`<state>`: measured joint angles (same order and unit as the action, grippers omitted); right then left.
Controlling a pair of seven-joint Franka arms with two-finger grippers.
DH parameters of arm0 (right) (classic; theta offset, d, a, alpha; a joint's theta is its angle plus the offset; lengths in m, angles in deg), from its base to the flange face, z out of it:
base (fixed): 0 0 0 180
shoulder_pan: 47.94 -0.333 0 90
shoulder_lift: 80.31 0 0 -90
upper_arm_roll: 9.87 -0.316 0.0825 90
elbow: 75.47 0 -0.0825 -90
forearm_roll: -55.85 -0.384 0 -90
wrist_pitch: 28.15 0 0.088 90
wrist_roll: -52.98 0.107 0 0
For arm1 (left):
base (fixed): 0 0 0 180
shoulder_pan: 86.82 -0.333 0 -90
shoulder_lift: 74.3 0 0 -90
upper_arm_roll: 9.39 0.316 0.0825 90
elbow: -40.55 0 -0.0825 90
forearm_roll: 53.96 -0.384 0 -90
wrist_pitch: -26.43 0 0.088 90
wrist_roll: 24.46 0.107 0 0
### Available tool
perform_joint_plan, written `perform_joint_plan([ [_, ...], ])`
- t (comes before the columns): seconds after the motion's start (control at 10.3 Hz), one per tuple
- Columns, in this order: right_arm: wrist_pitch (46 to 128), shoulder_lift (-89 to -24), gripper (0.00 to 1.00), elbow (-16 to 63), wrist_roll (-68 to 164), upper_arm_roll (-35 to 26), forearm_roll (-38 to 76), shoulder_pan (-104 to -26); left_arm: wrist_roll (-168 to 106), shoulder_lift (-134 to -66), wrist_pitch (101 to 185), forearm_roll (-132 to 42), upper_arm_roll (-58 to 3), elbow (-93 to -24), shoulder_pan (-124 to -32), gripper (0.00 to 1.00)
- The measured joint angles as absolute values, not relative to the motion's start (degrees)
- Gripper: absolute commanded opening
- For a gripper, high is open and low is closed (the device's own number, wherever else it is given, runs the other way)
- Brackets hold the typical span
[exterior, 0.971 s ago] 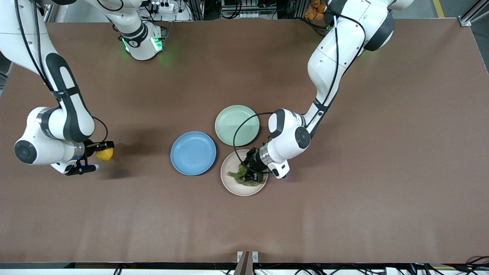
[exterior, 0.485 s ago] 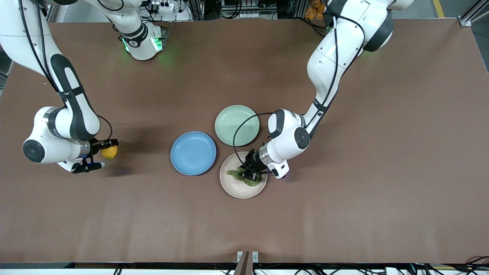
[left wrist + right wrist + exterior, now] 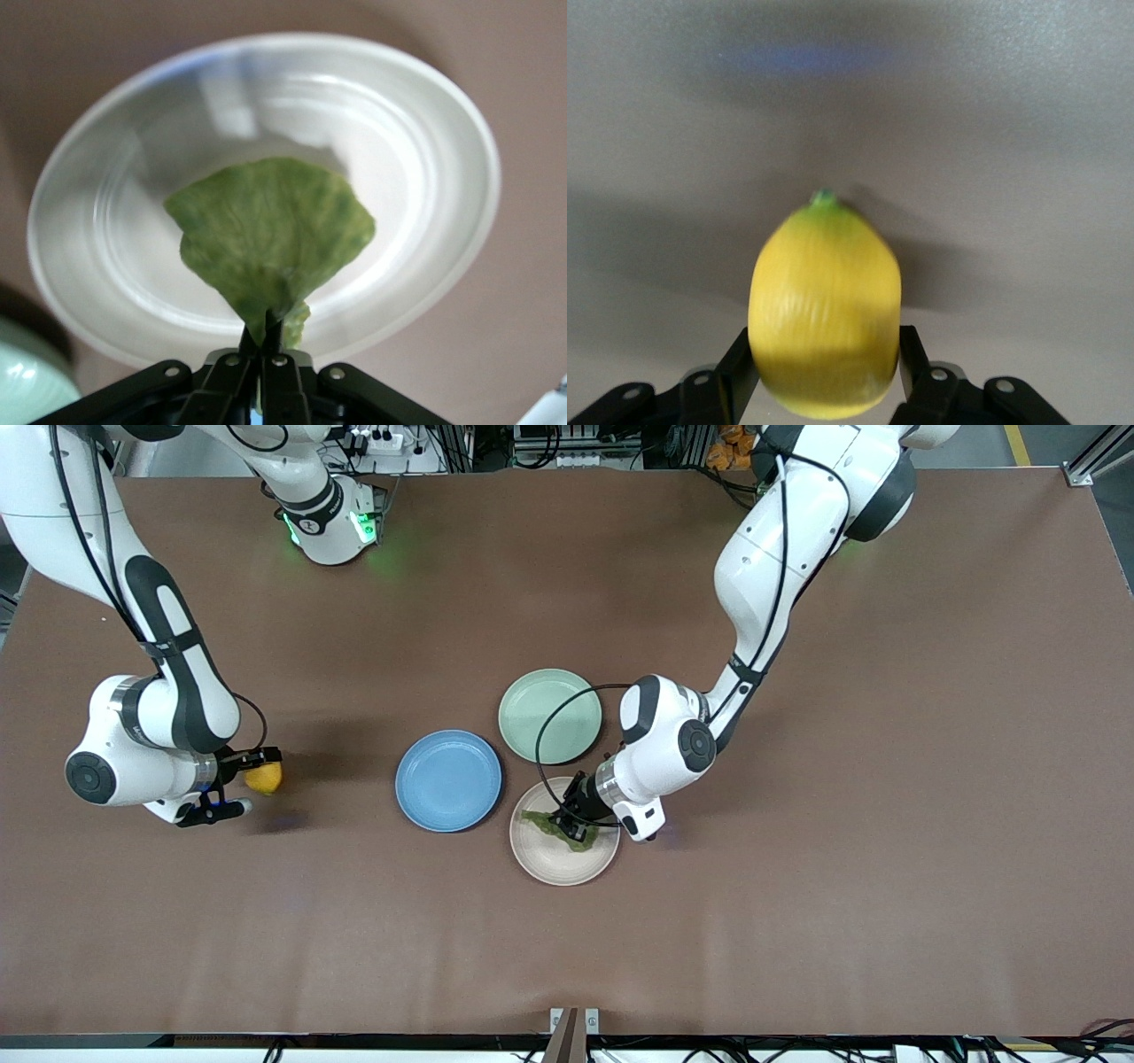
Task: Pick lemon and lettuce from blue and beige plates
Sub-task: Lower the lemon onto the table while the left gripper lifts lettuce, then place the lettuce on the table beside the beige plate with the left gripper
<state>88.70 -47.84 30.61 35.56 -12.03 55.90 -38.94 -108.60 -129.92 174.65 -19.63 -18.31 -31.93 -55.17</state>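
Note:
My left gripper (image 3: 569,826) is shut on the stem end of the lettuce (image 3: 551,828) and holds the green leaf just above the beige plate (image 3: 558,864). In the left wrist view the lettuce (image 3: 270,235) hangs from my left gripper (image 3: 268,338) over the beige plate (image 3: 425,133). My right gripper (image 3: 257,782) is opening around the lemon (image 3: 264,778) above bare table toward the right arm's end. In the right wrist view the lemon (image 3: 824,310) sits between the fingers of my right gripper (image 3: 826,363). The blue plate (image 3: 448,780) holds nothing.
A pale mint-green plate (image 3: 549,716) lies beside the blue and beige plates, farther from the front camera, and holds nothing. A black cable loops from the left arm's wrist over it. A corner of the mint-green plate (image 3: 22,372) shows in the left wrist view.
My left gripper has lifted the lettuce off the beige plate, and the plate shifted slightly. My right gripper has carried the lemon a little toward the plates.

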Motion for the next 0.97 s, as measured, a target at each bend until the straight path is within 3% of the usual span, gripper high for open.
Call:
perform_joint_plan([
  [0.19,86.3,-48.3,1.0,28.8,35.5,-12.2,55.9,-39.8,-108.4,-125.8,166.4,-30.5,-16.2,-31.8,-55.7,0.0],
  [0.49,70.2,-50.4,1.0,15.2,35.7,-12.7,53.3,-42.2,-98.7,-123.8,153.0,-55.0,-15.1,-32.3,-58.3,0.0],
  [0.78,60.1,-52.9,1.0,3.2,35.8,-12.8,50.8,-43.1,-74.4,-123.6,144.2,-57.6,-14.4,-32.6,-67.5,0.0],
  [0.97,57.5,-57.6,1.0,1.2,37.8,-12.6,50.7,-43.0,-62.3,-123.4,141.4,-57.7,-14.4,-32.9,-74.3,0.0],
])
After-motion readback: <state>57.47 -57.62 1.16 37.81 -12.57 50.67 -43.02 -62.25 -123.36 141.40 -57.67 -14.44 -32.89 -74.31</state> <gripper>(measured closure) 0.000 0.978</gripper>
